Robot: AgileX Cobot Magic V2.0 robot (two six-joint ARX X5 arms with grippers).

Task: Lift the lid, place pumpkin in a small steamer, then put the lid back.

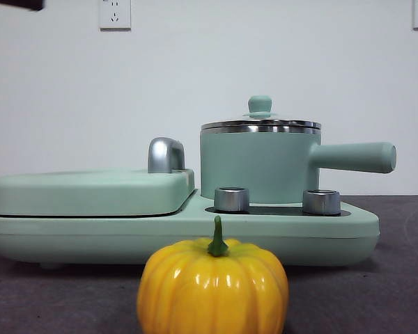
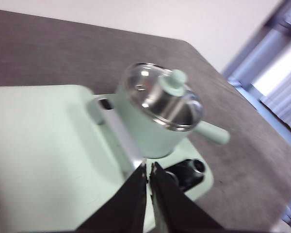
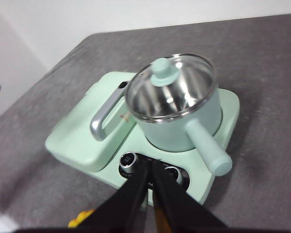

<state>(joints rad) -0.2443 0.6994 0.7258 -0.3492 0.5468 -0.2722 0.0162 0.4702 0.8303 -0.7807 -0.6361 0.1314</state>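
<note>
The left gripper has its jaws pressed together on nothing, high above the griddle cover; beyond its tips the small steamer wears its lid. The right gripper is likewise clenched and empty, above the two steel control knobs. The pumpkin sits on the table before the cooker base. No lettering is legible.

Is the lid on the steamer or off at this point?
On: the lid sits flat on the small steamer rim, knob up; neither gripper touches it.
</note>
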